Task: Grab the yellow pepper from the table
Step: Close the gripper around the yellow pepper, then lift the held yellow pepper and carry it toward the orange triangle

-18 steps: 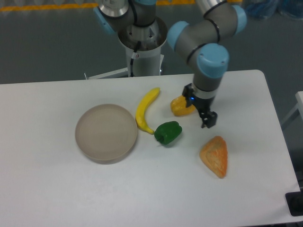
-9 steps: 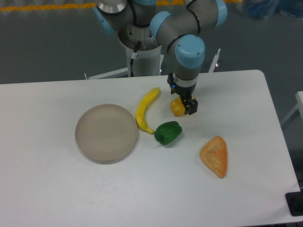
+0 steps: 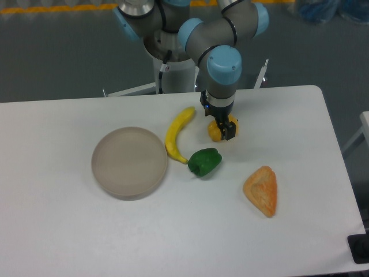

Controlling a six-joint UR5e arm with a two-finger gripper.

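Reaches out from a grey base at the far edge, folding through blue-capped joints and dropping a wrist straight down just right of centre. Gripper [image 3: 222,128] points down, low over the white surface, dark fingers [image 3: 227,131] set close on either side of something small between them. Contact cannot be judged from this view. Upper links cut off by the far edge.

The table [image 3: 69,231] is a smooth white surface with a soft, low sheen, and the round plate [image 3: 130,162] on it looks like matt, frosted grey-beige plastic. The yellow pepper [image 3: 215,131], green pepper [image 3: 204,161] and banana [image 3: 177,134] have a glossy, plastic-looking skin, while the orange wedge [image 3: 261,190] appears duller and faintly textured. The arm's [image 3: 222,40] shells are smooth matt grey with light blue plastic caps, and the claw [image 3: 223,129] is dark and matt.
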